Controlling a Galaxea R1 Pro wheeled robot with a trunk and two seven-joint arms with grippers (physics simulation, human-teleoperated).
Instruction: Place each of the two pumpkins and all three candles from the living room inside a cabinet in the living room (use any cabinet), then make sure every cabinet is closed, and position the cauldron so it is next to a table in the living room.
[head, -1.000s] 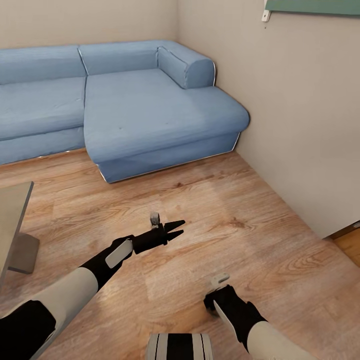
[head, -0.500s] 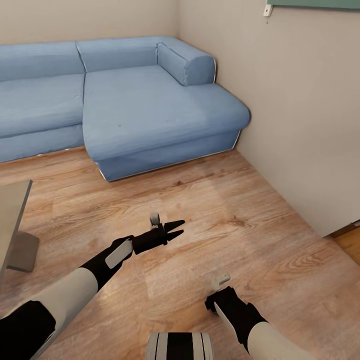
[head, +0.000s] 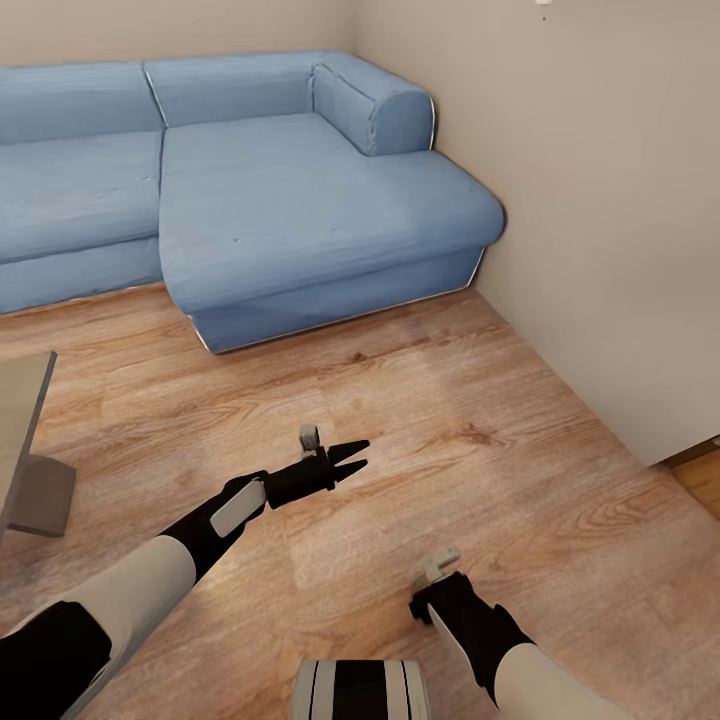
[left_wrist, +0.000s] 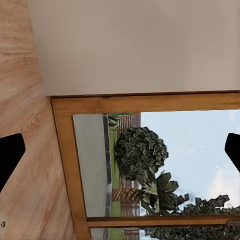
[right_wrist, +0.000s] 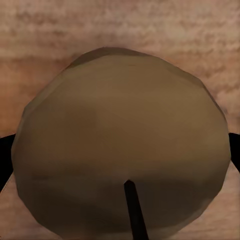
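A blue fabric corner sofa (head: 300, 210) fills the corner. On the plank floor (head: 480, 430) before it, a grey worktop (head: 18, 400) edge shows. The left gripper (head: 352, 458) reaches level towards the wall on the right, jaws spread, empty. The right gripper (head: 436, 598) points floorward, jaws clasping a round tan candle (right_wrist: 120, 125).

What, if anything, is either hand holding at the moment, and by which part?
The right hand appears to grip a round tan candle with a dark wick by its sides; the left hand is open and empty.
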